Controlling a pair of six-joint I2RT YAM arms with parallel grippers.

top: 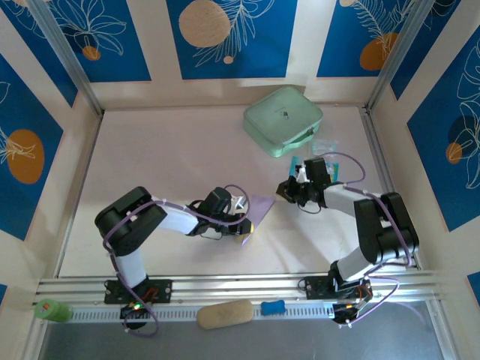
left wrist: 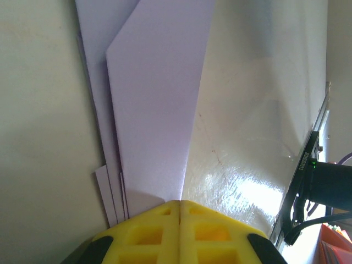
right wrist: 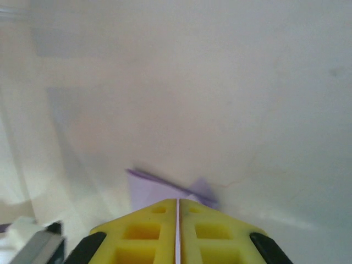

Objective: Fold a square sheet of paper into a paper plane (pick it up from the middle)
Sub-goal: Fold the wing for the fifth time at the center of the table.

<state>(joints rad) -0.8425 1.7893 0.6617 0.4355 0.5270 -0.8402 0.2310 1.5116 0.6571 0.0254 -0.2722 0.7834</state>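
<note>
The left gripper (left wrist: 180, 204) is clamped on one end of the paper plane (left wrist: 157, 110), which extends straight ahead of it. The right gripper (right wrist: 178, 202), jaws together, sits just beside the other end.

No text can be read for certain. In the left wrist view, a short line of white lettering is printed on a black rail (left wrist: 304, 165) at the right edge of the frame, too small and blurred to be made out. In the top external view, a tiny dark mark is seen on the mint-green case (top: 283, 124), upper centre-right, illegible.
</note>
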